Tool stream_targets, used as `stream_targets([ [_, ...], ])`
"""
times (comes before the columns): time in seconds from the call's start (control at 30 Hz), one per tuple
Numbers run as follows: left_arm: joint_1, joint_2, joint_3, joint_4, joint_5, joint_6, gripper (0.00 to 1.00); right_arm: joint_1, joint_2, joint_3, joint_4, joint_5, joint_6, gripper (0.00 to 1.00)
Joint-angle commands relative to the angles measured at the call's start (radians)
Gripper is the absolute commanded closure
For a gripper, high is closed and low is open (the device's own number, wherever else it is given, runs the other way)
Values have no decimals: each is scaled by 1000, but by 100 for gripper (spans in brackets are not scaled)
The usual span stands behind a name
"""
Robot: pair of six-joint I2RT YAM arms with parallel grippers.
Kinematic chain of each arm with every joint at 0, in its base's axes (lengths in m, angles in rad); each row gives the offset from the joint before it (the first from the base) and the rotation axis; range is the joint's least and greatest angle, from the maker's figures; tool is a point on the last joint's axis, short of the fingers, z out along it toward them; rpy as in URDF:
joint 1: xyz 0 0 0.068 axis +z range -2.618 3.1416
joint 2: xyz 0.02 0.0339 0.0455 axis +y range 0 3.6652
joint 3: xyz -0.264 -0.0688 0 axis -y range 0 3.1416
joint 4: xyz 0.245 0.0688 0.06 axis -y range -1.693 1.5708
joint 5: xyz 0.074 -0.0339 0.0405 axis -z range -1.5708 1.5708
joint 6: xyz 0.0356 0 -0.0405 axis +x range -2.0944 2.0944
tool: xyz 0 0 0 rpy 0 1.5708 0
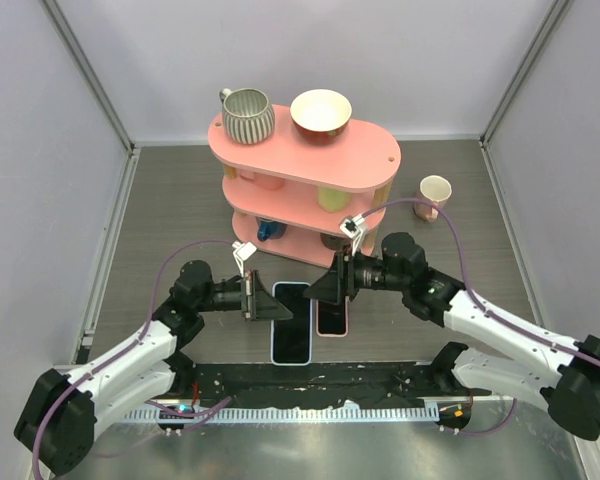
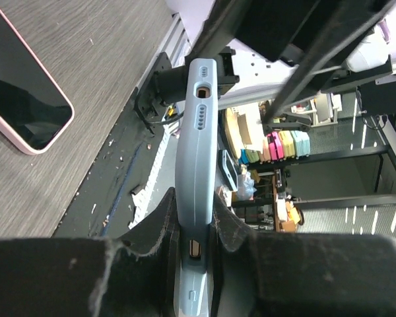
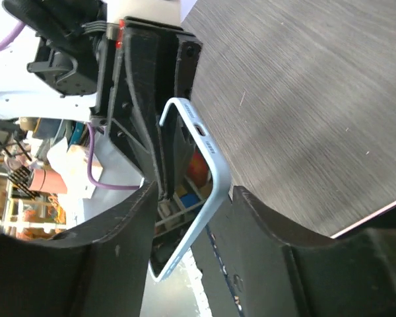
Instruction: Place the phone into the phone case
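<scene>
Left gripper: fingers clamped on the light blue phone case, pinching it across its thin side. Right gripper: fingers apart, one on each side of the case's rim; cannot tell whether either touches it. Pink phone: flat on the grey table, screen up, just at 3 o'clock of the case, not inside it. Pink tiered shelf at 12 o'clock of both grippers
</scene>
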State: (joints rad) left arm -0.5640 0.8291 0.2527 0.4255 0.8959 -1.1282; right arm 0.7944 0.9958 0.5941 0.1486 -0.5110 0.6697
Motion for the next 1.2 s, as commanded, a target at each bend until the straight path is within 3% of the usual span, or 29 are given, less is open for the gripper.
stream_targets([
  [0.0,1,1,83,-2,63,-5,99,-46,-68,165,-244,-122,-212,39],
  [0.1,-28,-11,121,-19,115,19,99,-49,-30,237,-351,-178,-260,35],
  [0.23,-95,-1,186,-198,117,133,99,-49,-2,257,-376,-238,-259,35],
  [0.47,-151,13,214,-203,135,166,100,-47,-3,262,-389,-277,-251,35],
  [0.8,-185,47,217,-200,126,186,99,-26,50,225,-307,-350,-216,41],
  [1.0,-185,44,212,-199,127,186,99,-17,58,150,-159,-391,-170,41],
  [1.17,-185,44,212,-194,127,188,100,-12,98,158,-155,-391,-174,43],
])
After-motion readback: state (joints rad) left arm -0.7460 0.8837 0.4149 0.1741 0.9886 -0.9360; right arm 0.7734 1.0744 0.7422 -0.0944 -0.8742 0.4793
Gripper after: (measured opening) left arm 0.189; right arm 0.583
